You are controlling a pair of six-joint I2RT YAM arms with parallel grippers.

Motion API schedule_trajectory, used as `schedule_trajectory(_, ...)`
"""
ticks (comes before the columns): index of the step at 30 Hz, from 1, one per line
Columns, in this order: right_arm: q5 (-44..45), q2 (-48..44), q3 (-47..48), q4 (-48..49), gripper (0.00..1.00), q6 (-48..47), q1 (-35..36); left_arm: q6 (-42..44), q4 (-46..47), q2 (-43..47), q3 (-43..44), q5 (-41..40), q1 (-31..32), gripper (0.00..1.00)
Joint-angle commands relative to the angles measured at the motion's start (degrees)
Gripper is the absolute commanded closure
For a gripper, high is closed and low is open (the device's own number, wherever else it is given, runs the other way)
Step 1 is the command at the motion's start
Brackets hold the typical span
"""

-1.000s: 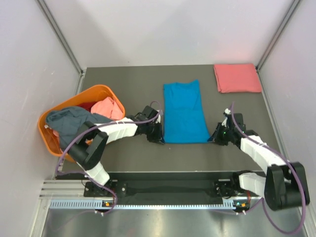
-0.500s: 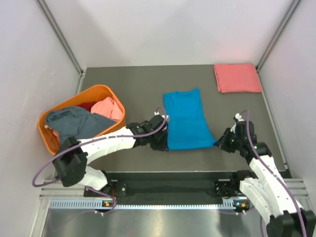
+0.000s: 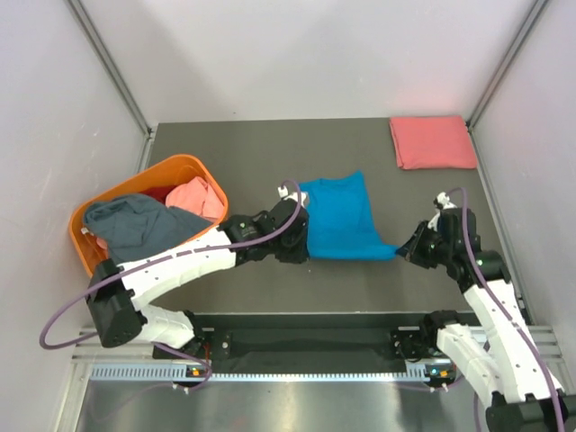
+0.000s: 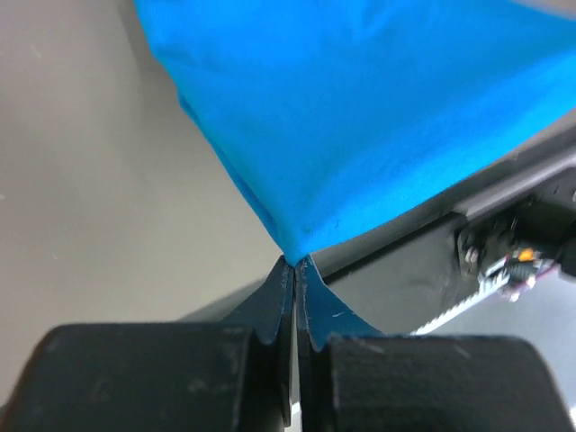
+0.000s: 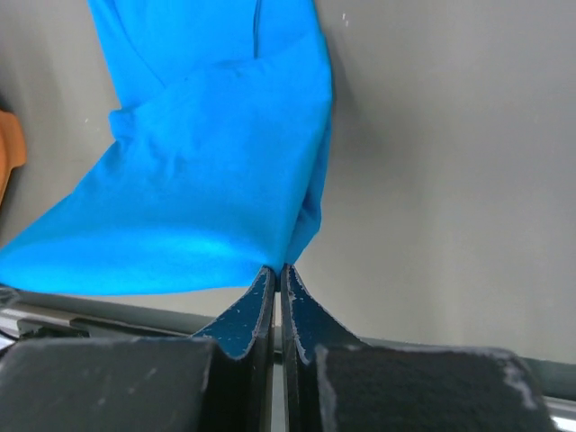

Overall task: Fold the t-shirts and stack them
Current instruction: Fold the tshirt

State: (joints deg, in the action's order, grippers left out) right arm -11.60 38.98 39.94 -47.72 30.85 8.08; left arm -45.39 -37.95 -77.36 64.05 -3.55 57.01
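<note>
From above, an orange plastic basket (image 3: pixel 175 165) sits at the left edge of the dark grey table (image 3: pixel 234 153), holding a crumpled grey-blue t-shirt (image 3: pixel 135 227) and a bunched salmon-pink t-shirt (image 3: pixel 195 196). Right of it, the left gripper (image 3: pixel 302 254) pinches the near left corner of the bright blue cloth t-shirt (image 3: pixel 340 216) at mid-table. The overhead view hides the jaws, but the left wrist camera shows them pressed together on a point of blue cloth, which is lifted off the surface. The right gripper (image 3: pixel 402 250) is clamped likewise on the near right corner, where its wrist camera shows doubled layers. A folded salmon-pink rectangular t-shirt (image 3: pixel 433 141) lies at the far right corner, seen only from above.
</note>
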Motion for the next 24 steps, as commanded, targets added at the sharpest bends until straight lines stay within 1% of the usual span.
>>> schedule_trajectory(1,2.55,4.77,6.01,4.38,1.00,-2.11,-0.61,3.53,-3.53,-2.52,5.89,-2.25,-3.04,1.00)
schedule_trajectory(3,2.02,9.52,8.73,7.55,1.00,-3.25,-0.61,5.91,-3.62,-5.68,7.75,-1.02,-4.36,1.00)
schedule_trajectory(4,2.10,11.27,9.79,8.60,1.00,-3.78,-0.61,6.71,-3.62,-7.96,9.76,-0.58,-6.02,1.00)
schedule_trajectory(5,2.28,15.12,11.02,10.09,1.00,-5.00,-0.61,7.41,-3.62,-9.11,10.73,0.38,-6.99,1.00)
schedule_trajectory(7,2.98,19.18,15.06,11.42,1.00,-6.32,-0.61,9.34,-3.10,-12.79,13.80,1.35,-9.98,1.00)
schedule_trajectory(9,3.16,25.59,19.00,13.35,1.00,-8.17,-0.61,10.58,-2.65,-15.26,16.09,3.10,-12.18,1.00)
schedule_trajectory(12,2.55,34.30,24.37,15.38,1.00,-9.58,-0.69,13.91,-2.82,-20.80,23.19,3.29,-16.66,1.00)
schedule_trajectory(13,2.19,36.41,25.61,15.90,1.00,-9.76,-0.69,14.62,-3.17,-23.68,24.79,3.29,-17.54,1.00)
schedule_trajectory(14,1.58,40.52,28.32,16.34,1.00,-9.93,-0.69,15.15,-3.79,-25.02,26.37,3.29,-18.33,1.00)
schedule_trajectory(16,1.05,44.32,30.45,17.57,1.00,-9.76,-0.69,15.94,-3.71,-28.52,29.71,6.52,-21.05,1.00)
schedule_trajectory(17,0.53,47.91,31.24,18.97,1.00,-9.06,-0.78,16.03,-3.18,-29.59,30.51,7.41,-22.02,1.00)
schedule_trajectory(18,-0.35,49.77,33.51,19.25,1.00,-9.14,-0.69,16.38,-3.18,-30.64,32.08,8.38,-23.77,1.00)
schedule_trajectory(20,-1.23,54.68,35.98,20.12,1.00,-8.97,-0.69,16.82,-3.26,-33.46,33.59,9.79,-25.28,1.00)
schedule_trajectory(24,-3.52,61.38,43.09,20.56,1.00,-8.70,-0.69,19.27,-3.45,-37.59,37.28,11.28,-28.79,1.00)
